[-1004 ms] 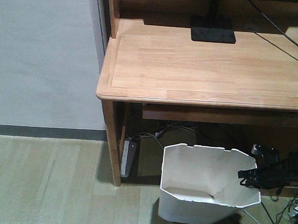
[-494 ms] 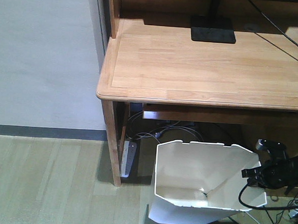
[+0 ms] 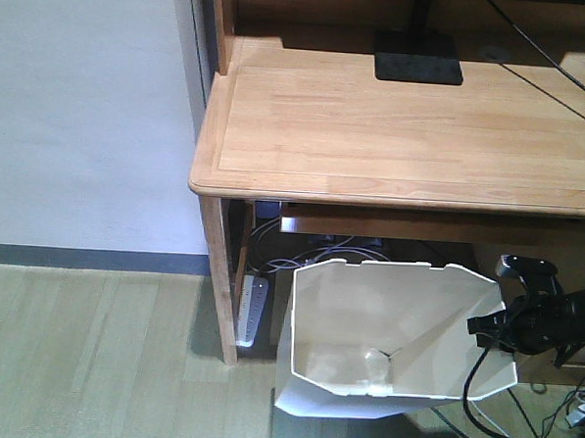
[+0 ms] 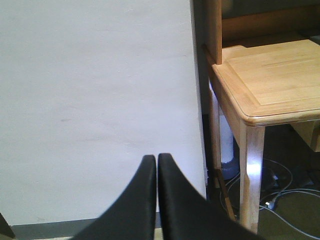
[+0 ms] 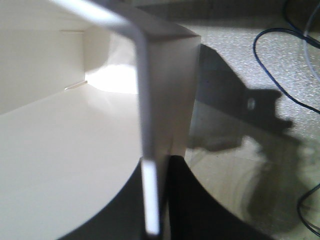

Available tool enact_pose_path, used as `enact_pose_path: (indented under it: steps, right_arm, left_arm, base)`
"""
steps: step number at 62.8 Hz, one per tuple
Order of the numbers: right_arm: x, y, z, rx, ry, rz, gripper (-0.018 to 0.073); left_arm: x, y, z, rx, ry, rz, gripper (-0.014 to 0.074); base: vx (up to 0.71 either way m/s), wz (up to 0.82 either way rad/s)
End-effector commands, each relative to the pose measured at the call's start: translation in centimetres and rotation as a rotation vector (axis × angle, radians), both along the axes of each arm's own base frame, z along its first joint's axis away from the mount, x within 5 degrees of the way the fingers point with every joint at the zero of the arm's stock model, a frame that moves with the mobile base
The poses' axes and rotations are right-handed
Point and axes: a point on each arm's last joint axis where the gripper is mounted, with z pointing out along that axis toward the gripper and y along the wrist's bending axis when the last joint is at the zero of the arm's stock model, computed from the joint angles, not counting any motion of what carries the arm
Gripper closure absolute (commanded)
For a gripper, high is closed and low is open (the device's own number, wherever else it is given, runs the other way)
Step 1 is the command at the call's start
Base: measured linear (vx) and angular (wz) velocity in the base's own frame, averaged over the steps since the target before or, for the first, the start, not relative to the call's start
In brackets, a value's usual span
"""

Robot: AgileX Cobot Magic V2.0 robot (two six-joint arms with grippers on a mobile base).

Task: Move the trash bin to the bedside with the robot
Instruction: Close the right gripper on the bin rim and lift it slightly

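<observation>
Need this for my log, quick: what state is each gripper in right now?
Left gripper: closed, holding nothing.
Right gripper: closed on the trash bin, clamping its thin side wall at the rim.

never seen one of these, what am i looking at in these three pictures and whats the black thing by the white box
This is a robot with two arms, each ending in jaws with a camera. The front view looks down on a wooden desk and a white trash bin below it; the black thing is the right arm, its jaws pinching the bin's rim. The right wrist view shows that rim close up. The left wrist view shows the other jaws shut on nothing, facing a wall.
</observation>
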Motion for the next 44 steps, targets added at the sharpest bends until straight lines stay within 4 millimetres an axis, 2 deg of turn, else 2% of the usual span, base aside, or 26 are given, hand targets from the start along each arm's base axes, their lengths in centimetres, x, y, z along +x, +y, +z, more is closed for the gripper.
enact_pose_path:
  steps: [1, 44]
  right_arm:
    - [1.27, 1.31, 2.87, 0.18, -0.107, 0.011, 0.0566]
    - [1.26, 1.31, 2.86, 0.18, -0.107, 0.012, 0.0566]
  left_arm:
    - [0.12, -0.13, -0.27, -0.008, -0.054, -0.016, 0.0602]
    - [0.12, -0.13, -0.27, -0.008, -0.054, -0.016, 0.0602]
  base:
    - [0.0, 0.0]
    - [0.0, 0.0]
